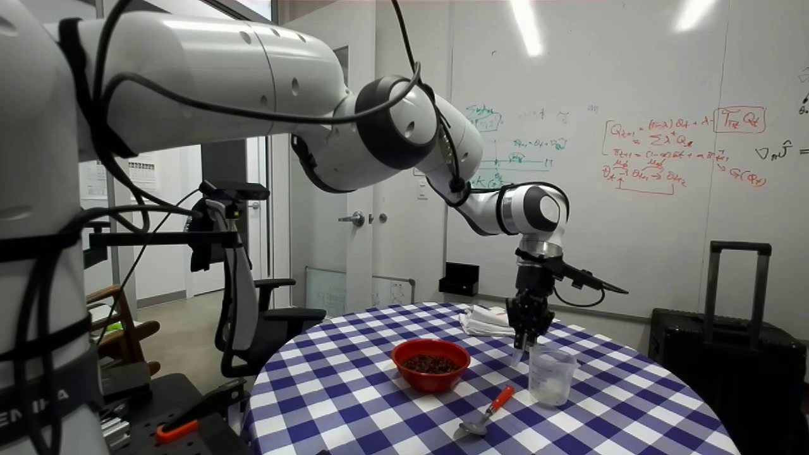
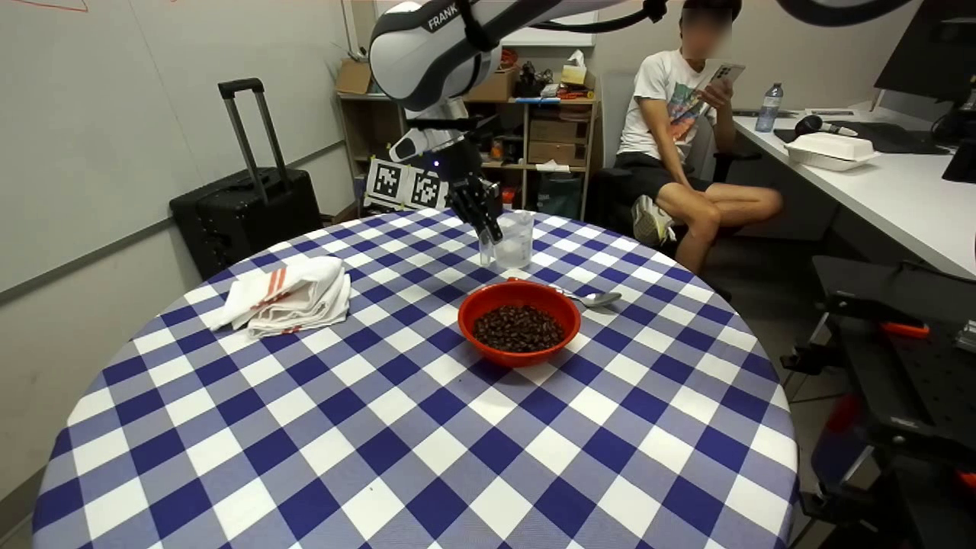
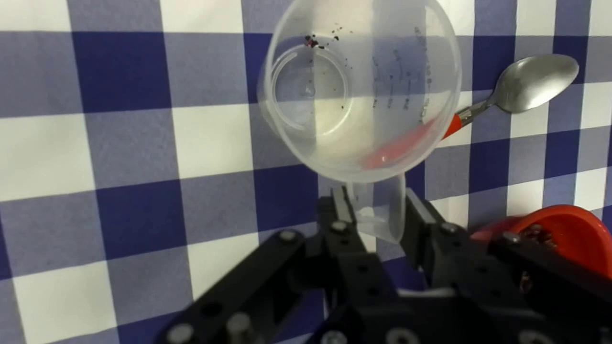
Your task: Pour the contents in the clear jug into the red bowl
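Observation:
The clear jug (image 1: 551, 379) is upright, apparently standing on the table. It also shows in an exterior view (image 2: 517, 245) and the wrist view (image 3: 363, 86). Its inside holds only a few dark specks. My gripper (image 1: 523, 344) is at the jug's handle; it shows in an exterior view (image 2: 492, 235) and the wrist view (image 3: 375, 193). Its fingers are close together, against both sides of the handle. The red bowl (image 1: 430, 383) holds dark beans and sits apart from the jug. It also shows in an exterior view (image 2: 511, 357) and, partly hidden, in the wrist view (image 3: 584, 239).
A spoon (image 1: 499, 402) with a red-orange handle lies close to the jug and bowl. A folded white cloth (image 2: 297, 293) lies on the checkered table (image 2: 305, 488). A black suitcase (image 1: 727, 354) stands beyond the table. A person (image 2: 671, 114) sits beyond the table.

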Tool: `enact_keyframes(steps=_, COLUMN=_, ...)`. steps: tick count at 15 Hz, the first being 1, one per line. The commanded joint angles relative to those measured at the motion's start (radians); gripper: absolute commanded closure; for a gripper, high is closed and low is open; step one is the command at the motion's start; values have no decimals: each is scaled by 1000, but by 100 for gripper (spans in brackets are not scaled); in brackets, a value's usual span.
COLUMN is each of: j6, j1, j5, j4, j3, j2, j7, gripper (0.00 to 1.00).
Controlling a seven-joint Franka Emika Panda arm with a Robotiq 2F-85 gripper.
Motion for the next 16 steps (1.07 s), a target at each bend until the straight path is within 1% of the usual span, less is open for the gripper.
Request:
enact_keyframes(steps=1, j6=-14, j1=-10, j5=25, j4=7, j3=11, j2=3, j7=22, gripper=93)
enact_keyframes(steps=2, j6=-15, j1=-11, j5=30, j4=7, j3=12, j2=3, j7=23, gripper=62)
enact_keyframes(steps=3, j6=-17, j1=-11, j5=32, j4=7, j3=12, j2=3, j7=25, gripper=46)
enact_keyframes(steps=5, j6=-16, j1=-13, j5=41, j4=6, j3=13, j2=1, j7=30, gripper=33)
enact_keyframes(steps=6, j6=-13, j1=-15, j5=46, j4=5, j3=14, j2=-1, j7=35, gripper=24)
enact_keyframes(steps=8, j6=-10, j1=-21, j5=67, j4=3, j3=19, j2=-11, j7=45, gripper=11)
enact_keyframes(steps=9, j6=-10, j1=-25, j5=81, j4=1, j3=22, j2=-16, j7=49, gripper=3)
enact_keyframes(steps=10, j6=-15, j1=-29, j5=101, j4=-2, j3=26, j2=-26, j7=61, gripper=0)
enact_keyframes(steps=11, j6=-14, j1=-35, j5=124, j4=-8, j3=31, j2=-38, j7=81, gripper=0)
enact_keyframes(steps=16, j6=25, j1=-49, j5=239, j4=-48, j3=28, j2=-117, j7=281, gripper=0)
